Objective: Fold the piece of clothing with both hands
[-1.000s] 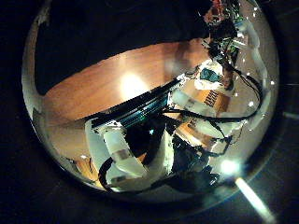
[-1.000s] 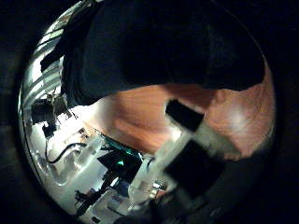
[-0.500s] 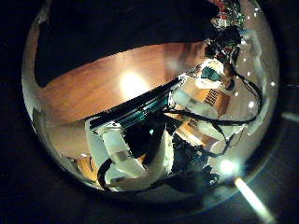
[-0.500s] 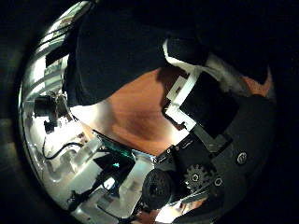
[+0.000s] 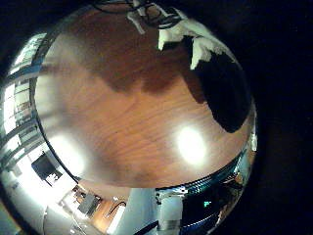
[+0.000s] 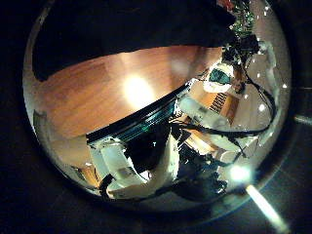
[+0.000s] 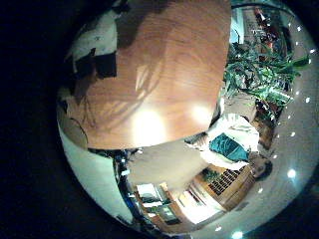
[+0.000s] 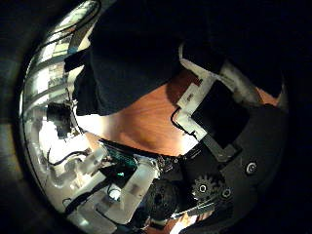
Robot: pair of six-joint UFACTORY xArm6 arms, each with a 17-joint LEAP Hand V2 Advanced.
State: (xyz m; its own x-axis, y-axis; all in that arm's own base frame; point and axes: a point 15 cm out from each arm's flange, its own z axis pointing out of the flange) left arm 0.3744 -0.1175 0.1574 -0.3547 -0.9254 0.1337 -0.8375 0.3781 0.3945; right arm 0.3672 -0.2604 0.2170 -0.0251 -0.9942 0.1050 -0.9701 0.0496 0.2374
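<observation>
Our right robot hand (image 8: 219, 117) hangs close over the dark piece of clothing (image 8: 136, 54), its black-and-white fingers (image 8: 200, 93) bent toward the fabric edge; we cannot tell from here whether they have caught any cloth. In the right little-finger view, a robot hand (image 7: 95, 50) shows close by over the bare wooden tabletop (image 7: 159, 70), and we cannot say which one it is. Our left robot hand (image 6: 132, 161) sits above the tabletop with the clothing (image 6: 117, 34) lying dark along the far side of the wood; its fingers appear loosely bent at the dark cloth. The left little-finger view shows white fingers (image 5: 191, 39) at the garment's edge (image 5: 225, 88). We judge the risk is an uneven grasp: if only one hand catches fabric, the fold would drag crooked, or the cloth could slide across the smooth wood.
</observation>
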